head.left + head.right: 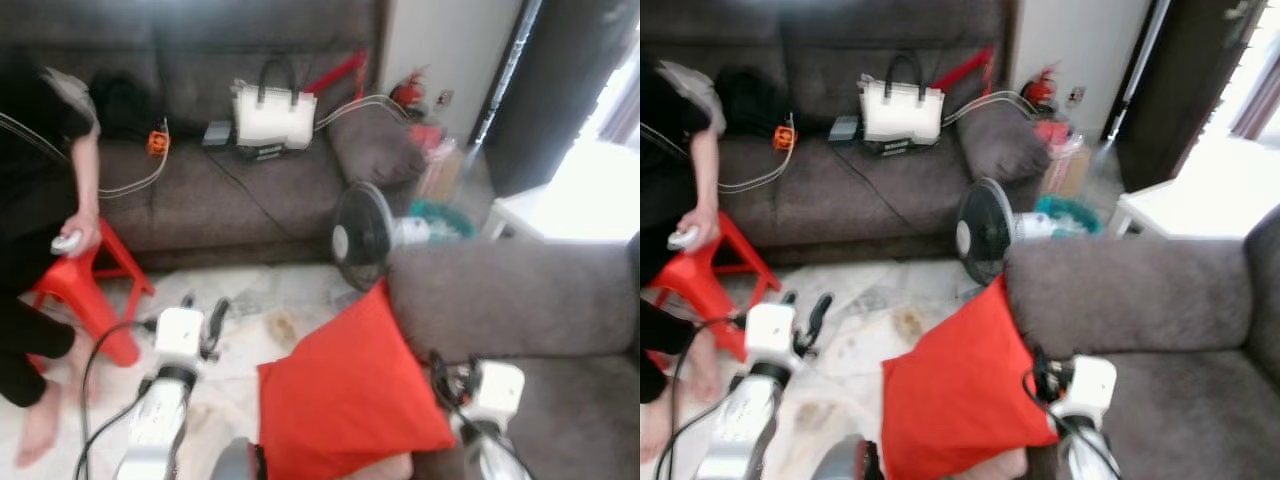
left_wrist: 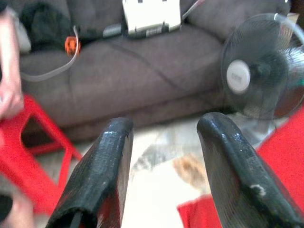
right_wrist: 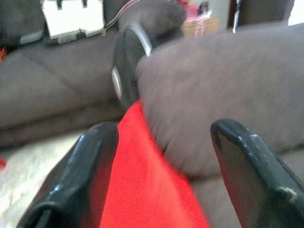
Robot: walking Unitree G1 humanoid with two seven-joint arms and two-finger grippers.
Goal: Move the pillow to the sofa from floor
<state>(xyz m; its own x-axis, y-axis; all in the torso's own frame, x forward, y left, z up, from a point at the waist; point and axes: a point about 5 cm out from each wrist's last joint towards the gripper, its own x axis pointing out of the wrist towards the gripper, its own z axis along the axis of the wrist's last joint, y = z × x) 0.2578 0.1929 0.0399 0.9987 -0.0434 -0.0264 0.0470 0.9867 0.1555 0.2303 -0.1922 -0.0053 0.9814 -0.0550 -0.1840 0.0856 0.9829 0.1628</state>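
Both arms raised forward, low in the head views. Left gripper [image 1: 213, 322] up over the pale floor [image 1: 250, 300], fingers spread wide with nothing between them; the left wrist view shows both black fingers [image 2: 102, 175] apart, floor and far sofa [image 2: 142, 80] beyond. Right gripper [image 1: 1042, 378] sits at the pillow's right edge, beside the near sofa armrest [image 1: 1120, 290]; in the right wrist view its fingers [image 3: 83, 175] are wide apart, red fabric and grey armrest between them, not clamped on anything. Contact with the pillow can't be told, views blurry. Pillow [image 1: 345, 395] is plain bright red, square-ish, tilted up on the floor, upper corner leaning against the near armrest, bottom edge cut off by the frame. A black fan [image 1: 362, 235] stands just behind it. Person [image 1: 40, 200] at left is partly cropped, hand on a red stool [image 1: 90, 290]. White bag [image 1: 272, 118] and cables on the far sofa, details soft.
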